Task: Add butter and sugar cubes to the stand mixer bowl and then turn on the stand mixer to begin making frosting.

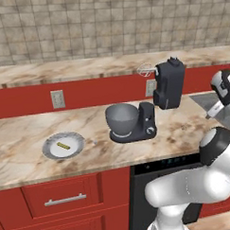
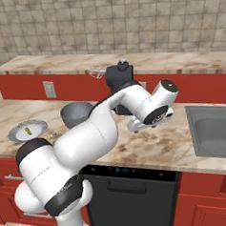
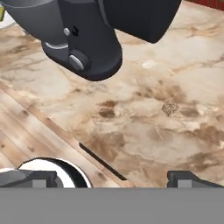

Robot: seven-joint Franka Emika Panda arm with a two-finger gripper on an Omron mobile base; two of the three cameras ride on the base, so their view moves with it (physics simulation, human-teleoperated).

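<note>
The marble counter (image 1: 23,140) carries the mixer (image 1: 154,105), head tilted back and whisk (image 1: 145,69) raised. The grey bowl (image 1: 122,118) sits on its base, left of the column. Well left of it lies a plate (image 1: 76,148) with the yellow butter (image 1: 63,145) on it. The gripper (image 3: 112,177) hangs over the counter right of the mixer, its 2 fingers (image 3: 186,178) spread wide, holding nothing.

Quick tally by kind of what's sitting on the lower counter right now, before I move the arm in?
Stand mixer: 1
Stand mixer bowl: 1
Plate: 1
Butter stick: 1, lying on the plate
Sugar cubes: too small to tell, not counted
Total: 4
</note>
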